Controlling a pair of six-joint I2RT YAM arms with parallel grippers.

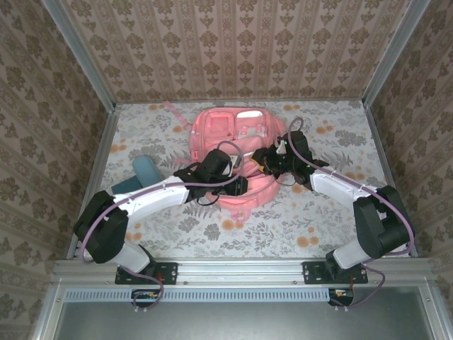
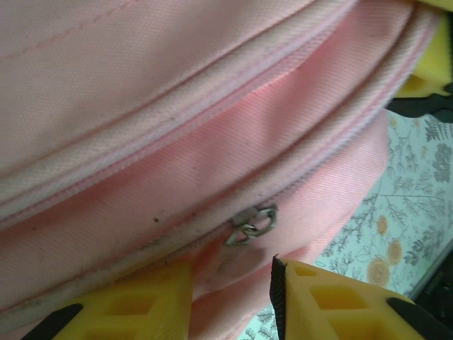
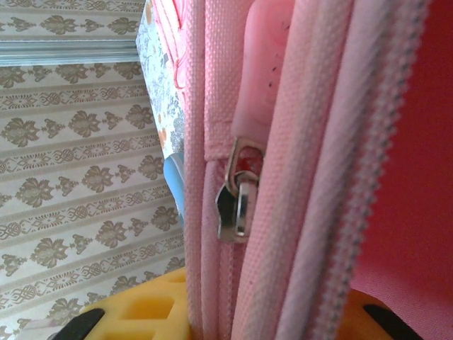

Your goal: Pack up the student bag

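- Your left fingers (image 2: 141, 308) sit either side of a ridge of pink cloth, just below a small zip slider (image 2: 251, 225). They're partly closed, but a sliver of patterned bench shows beside one pad, so I can't tell whether they're biting.
- Your right fingers (image 3: 141, 315) look pressed onto the zip edge. Cloth packs the space between them, and a metal pull (image 3: 237, 198) hangs just above.
- See the student bag (image 1: 212, 133) lying flat mid-bench (image 1: 318, 212), front face up, with both arms meeting over its near half.
- Expect limp, soft fabric. It'll likely fold and sag rather than lift as one piece, and a tug on one side will probably drag the whole bag.
- Best hold is where you are: the stitched zip tape and piped seam, where the cloth is doubled. A smooth panel would likely slide out of the pads.
- That metal tab is small and slick, so come at it square, with the other side anchoring the cloth close by.
- Off to the left, a teal pencil case (image 1: 146, 170) lies on the bench beside your left arm, apart from the bag.
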